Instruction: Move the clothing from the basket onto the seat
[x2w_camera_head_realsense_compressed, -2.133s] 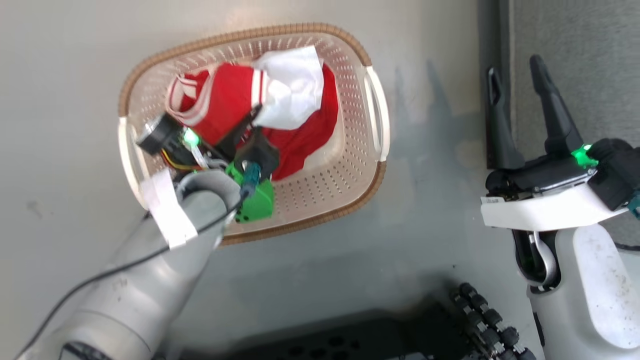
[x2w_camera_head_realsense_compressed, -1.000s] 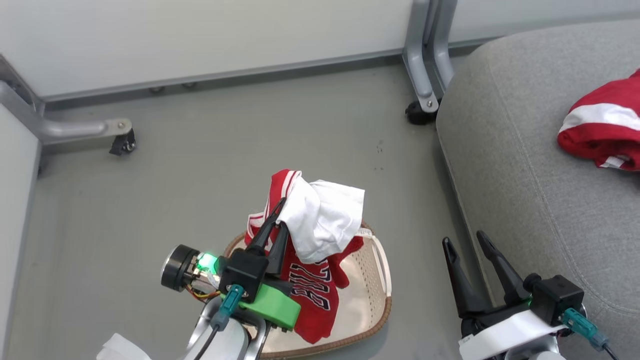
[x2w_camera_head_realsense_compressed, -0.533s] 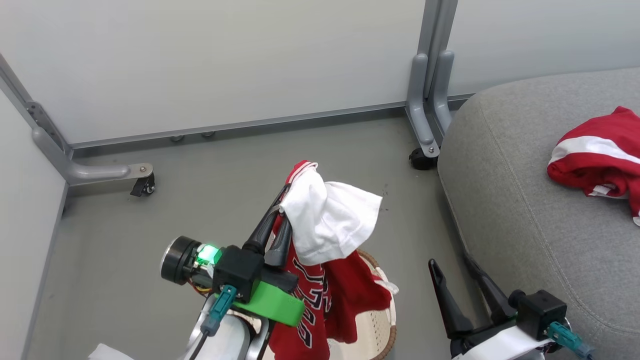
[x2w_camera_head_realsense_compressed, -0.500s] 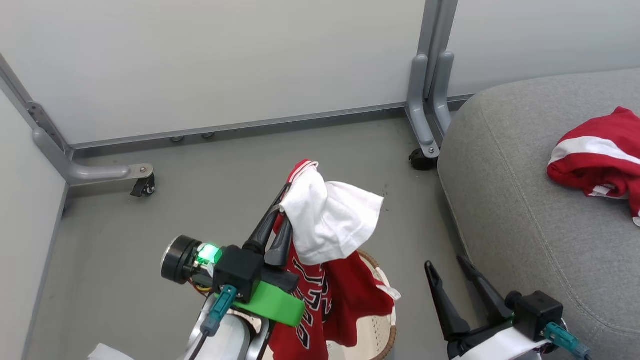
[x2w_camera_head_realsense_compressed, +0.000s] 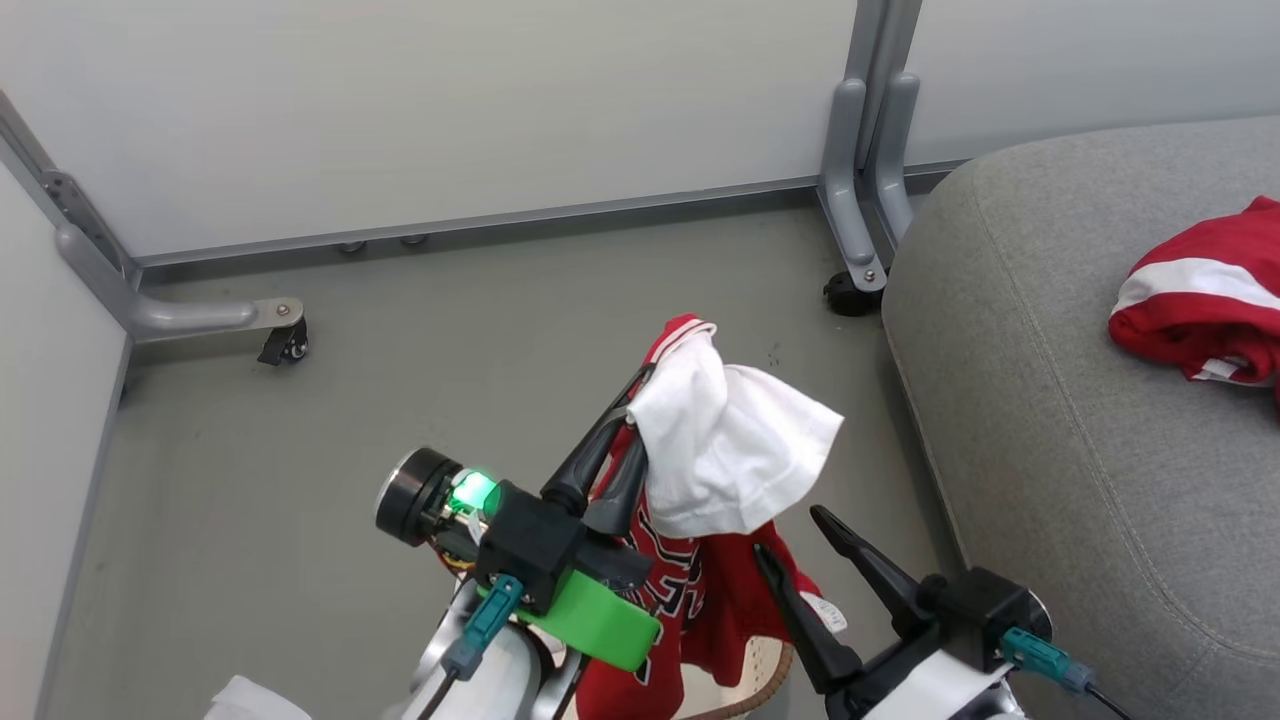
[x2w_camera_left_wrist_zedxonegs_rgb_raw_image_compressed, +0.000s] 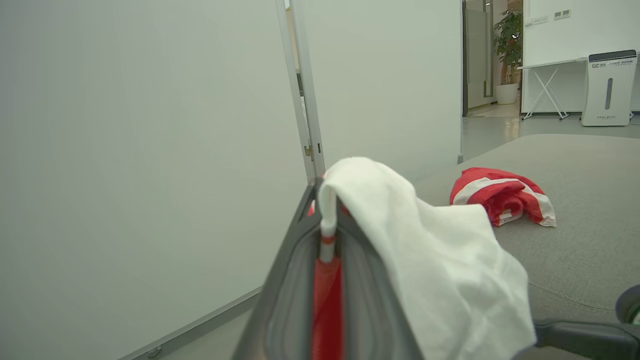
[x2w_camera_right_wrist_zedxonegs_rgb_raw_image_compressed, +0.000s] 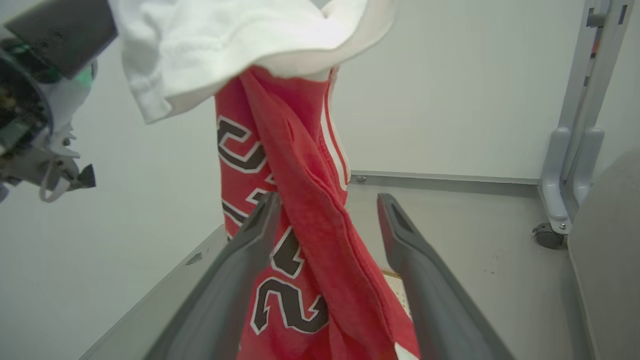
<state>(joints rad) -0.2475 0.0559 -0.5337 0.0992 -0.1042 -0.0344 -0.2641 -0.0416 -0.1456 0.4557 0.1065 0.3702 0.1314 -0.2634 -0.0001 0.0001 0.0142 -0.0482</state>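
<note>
My left gripper (x2w_camera_head_realsense_compressed: 645, 398) is shut on the top edge of a red jersey (x2w_camera_head_realsense_compressed: 690, 600) with black-and-white number print. The jersey hangs down over the basket (x2w_camera_head_realsense_compressed: 765, 688), of which a bit of brown rim and cream wall shows. A white fabric piece (x2w_camera_head_realsense_compressed: 740, 460) drapes over the left fingertips (x2w_camera_left_wrist_zedxonegs_rgb_raw_image_compressed: 320, 200). My right gripper (x2w_camera_head_realsense_compressed: 793, 532) is open beside the hanging jersey (x2w_camera_right_wrist_zedxonegs_rgb_raw_image_compressed: 295, 210), with one finger on each side of it in the right wrist view. A second red garment with a white stripe (x2w_camera_head_realsense_compressed: 1195, 300) lies on the grey seat (x2w_camera_head_realsense_compressed: 1050, 380) to the right.
Pale partition panels stand behind on grey metal legs (x2w_camera_head_realsense_compressed: 850, 190) with casters (x2w_camera_head_realsense_compressed: 285, 345). Grey floor (x2w_camera_head_realsense_compressed: 450, 330) lies between them and the basket. The seat's rounded corner (x2w_camera_head_realsense_compressed: 930, 220) is close to the right leg.
The left gripper has lifted the jersey out of the basket and carried it rightward toward the seat. The right gripper has swung left to the hanging jersey. The head camera has tilted up.
</note>
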